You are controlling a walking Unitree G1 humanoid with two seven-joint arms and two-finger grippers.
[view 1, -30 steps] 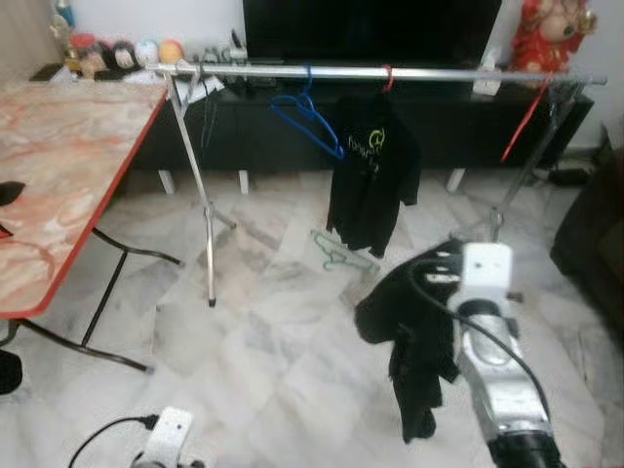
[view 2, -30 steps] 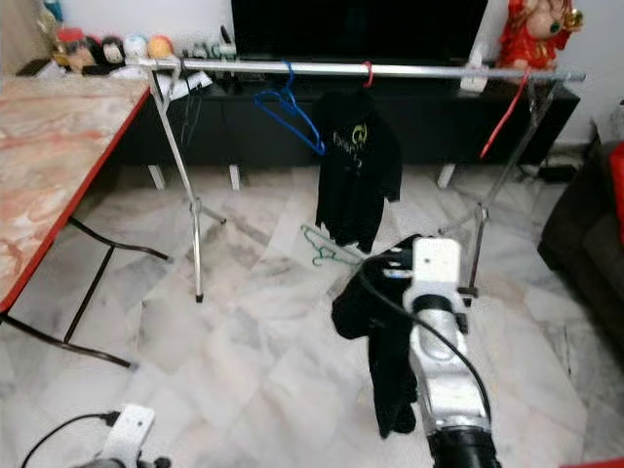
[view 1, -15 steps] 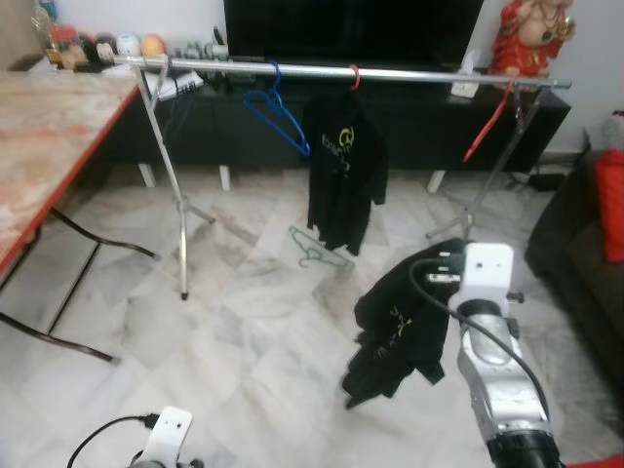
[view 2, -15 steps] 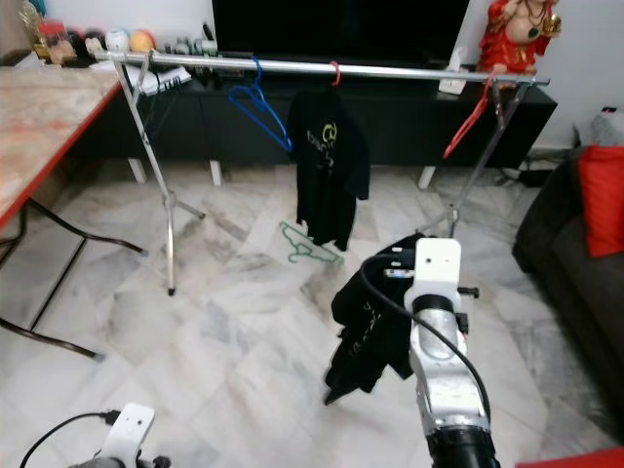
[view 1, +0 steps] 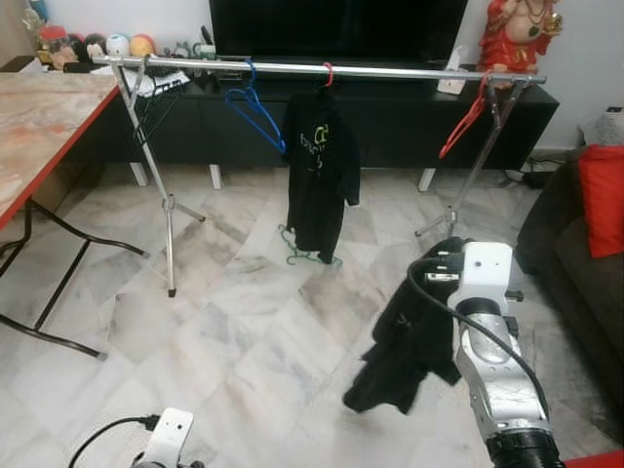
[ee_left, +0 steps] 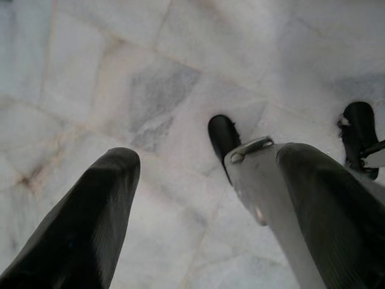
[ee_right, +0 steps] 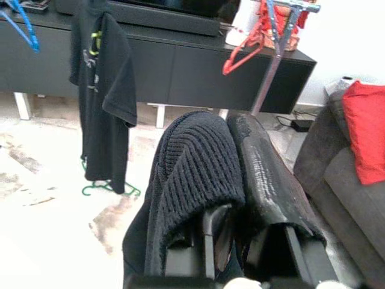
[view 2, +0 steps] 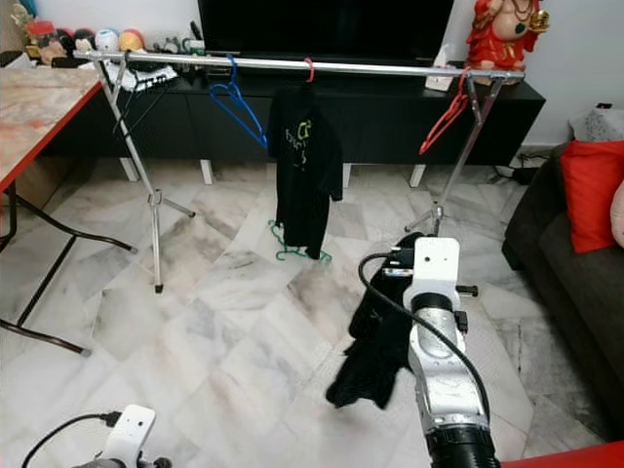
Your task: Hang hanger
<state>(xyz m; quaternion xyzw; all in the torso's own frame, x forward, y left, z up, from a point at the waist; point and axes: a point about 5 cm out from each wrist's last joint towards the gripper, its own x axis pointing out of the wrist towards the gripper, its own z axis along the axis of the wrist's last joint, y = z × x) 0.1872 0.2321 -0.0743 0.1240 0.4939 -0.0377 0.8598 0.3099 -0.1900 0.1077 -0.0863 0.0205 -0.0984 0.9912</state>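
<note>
Right wrist view: right end effector [ee_right: 231, 150] is clamped on a black garment [view 1: 409, 336], short of the rail [view 1: 292, 67].

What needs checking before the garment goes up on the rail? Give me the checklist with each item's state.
1. Right gripper shut on the black garment: ok, the cloth is draped over the fingers and hangs below the arm.
2. Garment clear of the floor: cannot tell, its lower end hangs close to the tiles.
3. Free space on the clothes rail: ok, bare bar between the hung black shirt and the red hanger.
4. Hanger inside the held garment: cannot tell, none is visible.
5. Path to the rail: not ok, a green hanger lies on the floor under the hung shirt.
6. Left gripper free: ok, open, pointing at the floor.
</note>
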